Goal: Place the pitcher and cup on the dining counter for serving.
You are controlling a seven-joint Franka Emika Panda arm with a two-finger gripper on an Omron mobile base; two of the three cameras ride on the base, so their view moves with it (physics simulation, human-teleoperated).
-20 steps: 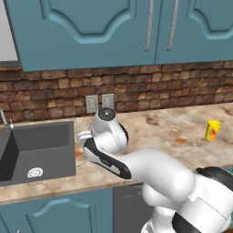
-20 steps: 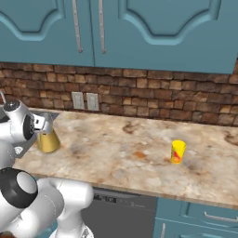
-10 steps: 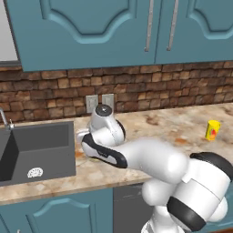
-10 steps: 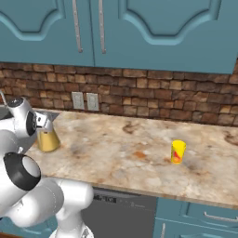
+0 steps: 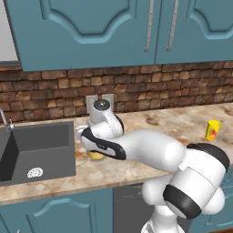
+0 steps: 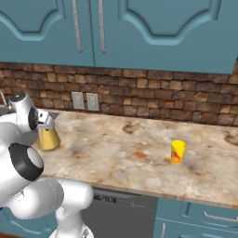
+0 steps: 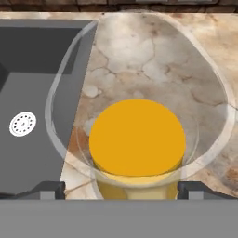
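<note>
The pitcher (image 7: pixel 137 139), clear glass with yellow-orange liquid, stands on the marbled wall counter (image 6: pixel 125 153) right beside the sink. Seen from above in the hand view, it sits between my two fingertips (image 7: pixel 46 189). My gripper (image 7: pixel 121 189) is open, with one finger on each side of the pitcher's upper part. In the base views the hand covers the pitcher's top, and only its yellow lower part (image 5: pixel 95 154) (image 6: pixel 48 138) shows. The cup (image 5: pixel 212 130) (image 6: pixel 178 151), small and yellow-orange with a red mark, stands far to the right on the same counter. The dining counter is out of view.
A dark sink (image 5: pixel 36 150) with a drain (image 7: pixel 22 123) lies just left of the pitcher, with a faucet (image 5: pixel 4 119) at its far side. The brick backsplash carries wall outlets (image 5: pixel 100 98). Teal upper cabinets (image 6: pixel 139 28) hang above.
The hand has risen a little higher over the pitcher and the arm has swung further left. Pitcher and cup stay where they were.
</note>
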